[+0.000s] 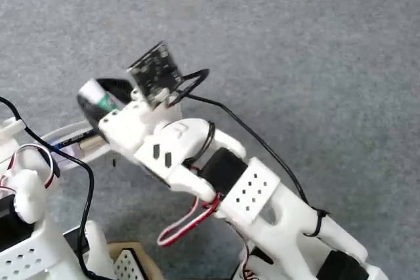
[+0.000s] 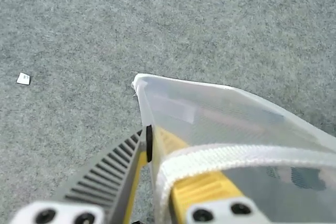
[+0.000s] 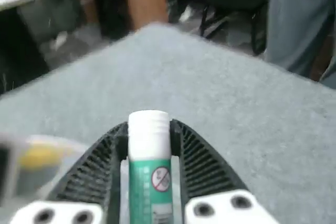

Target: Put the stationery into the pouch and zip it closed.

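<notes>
From above, we see our right gripper (image 1: 92,96) clamping a glue stick (image 1: 100,100) near the pouch (image 1: 65,131). At our left wrist, the left gripper (image 2: 148,142) pinches the pouch's edge. At our right wrist, the stick stands upright between the fingers.

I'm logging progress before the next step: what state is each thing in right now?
glue stick: capped, clamped upright between the jaws, not yet in the pouch.
pouch: one edge pinched, mouth looks unzipped, a pen-like item inside.
right gripper: shut on the glue stick.
left gripper: shut on the pouch's edge.
</notes>
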`<state>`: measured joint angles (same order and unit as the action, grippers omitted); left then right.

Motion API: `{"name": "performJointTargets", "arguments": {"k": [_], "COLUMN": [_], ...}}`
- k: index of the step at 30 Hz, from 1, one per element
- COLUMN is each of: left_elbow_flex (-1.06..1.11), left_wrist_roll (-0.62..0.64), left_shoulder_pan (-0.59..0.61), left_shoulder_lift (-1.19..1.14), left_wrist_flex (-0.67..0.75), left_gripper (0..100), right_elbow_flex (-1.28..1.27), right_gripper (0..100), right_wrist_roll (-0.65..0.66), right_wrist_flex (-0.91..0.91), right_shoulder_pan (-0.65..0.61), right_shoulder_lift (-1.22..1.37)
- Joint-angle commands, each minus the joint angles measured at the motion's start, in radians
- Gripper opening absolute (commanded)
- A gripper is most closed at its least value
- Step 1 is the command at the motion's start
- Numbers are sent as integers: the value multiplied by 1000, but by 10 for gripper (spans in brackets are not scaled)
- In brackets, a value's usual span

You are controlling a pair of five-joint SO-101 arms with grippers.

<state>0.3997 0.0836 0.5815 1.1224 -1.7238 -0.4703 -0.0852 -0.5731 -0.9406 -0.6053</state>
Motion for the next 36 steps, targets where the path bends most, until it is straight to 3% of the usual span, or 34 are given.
{"name": "performJointTargets", "arguments": {"k": [1, 6, 21, 28, 36], "left_elbow_flex": [-12, -12, -13, -10, 13], "left_wrist_roll": [0, 0, -17, -20, -71], "left_shoulder_pan": [-1, -7, -8, -27, -38], "left_shoulder_lift": [5, 6, 9, 12, 14], "left_wrist_flex": [28, 28, 25, 23, 0], "left_gripper": [29, 29, 29, 29, 29], "right_elbow_flex": [160, 219, 74, 7, -125], "right_gripper": [12, 12, 12, 12, 12], "right_wrist_roll": [58, 133, 133, 135, 132], "right_wrist_flex": [-207, -328, -333, -319, -166], "right_shoulder_pan": [-74, -129, -153, -155, -129], "right_shoulder_lift": [-13, -39, -42, -39, -38]}}
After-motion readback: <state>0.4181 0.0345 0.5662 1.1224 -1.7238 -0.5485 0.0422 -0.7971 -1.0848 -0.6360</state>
